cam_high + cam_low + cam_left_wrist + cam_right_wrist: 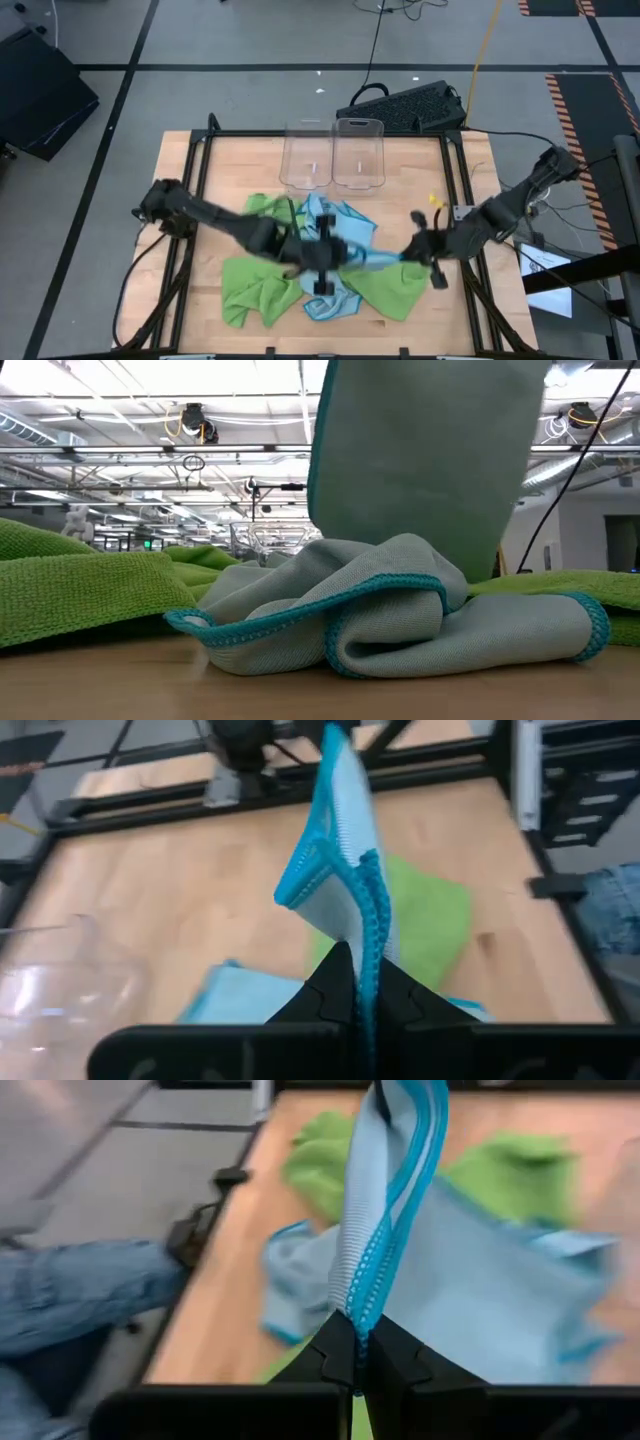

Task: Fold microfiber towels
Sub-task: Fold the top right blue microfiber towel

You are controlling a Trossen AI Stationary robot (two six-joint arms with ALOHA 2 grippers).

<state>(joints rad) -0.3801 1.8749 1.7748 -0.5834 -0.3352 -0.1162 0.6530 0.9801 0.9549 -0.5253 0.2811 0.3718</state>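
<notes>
Tension across one light blue towel (372, 259) explains the whole arrangement: both arms have it pinched by its darker stitched hem and lifted above the pile of towels (320, 272), so the cloth hangs free and can be judged for corners before any fold. The left gripper (326, 262) sits over the middle of that pile, its fingers (335, 982) pressed together on the hem, which stands up between them in the left wrist view as a gathered ridge. The right gripper (424, 247) is off the pile's right edge, toward the frame rail, with its fingers (385, 1348) likewise clamped on a doubled run of the same hem. From the low view the lifted blue sheet (425, 455) drops straight down onto another crumpled blue towel (400, 615) lying on the surface (250, 175), with lime green towels (255, 285) spread to either side of the pile's centre. Two clear bins (335, 155) stand empty behind the pile, apparently waiting for finished pieces. Though the cloth between the two grips looks flat rather than bunched, I would judge the task barely begun: the arms probably need to lay the towel down on the table before folding it. A person's leg in jeans (80, 1305) shows beside the surface.
</notes>
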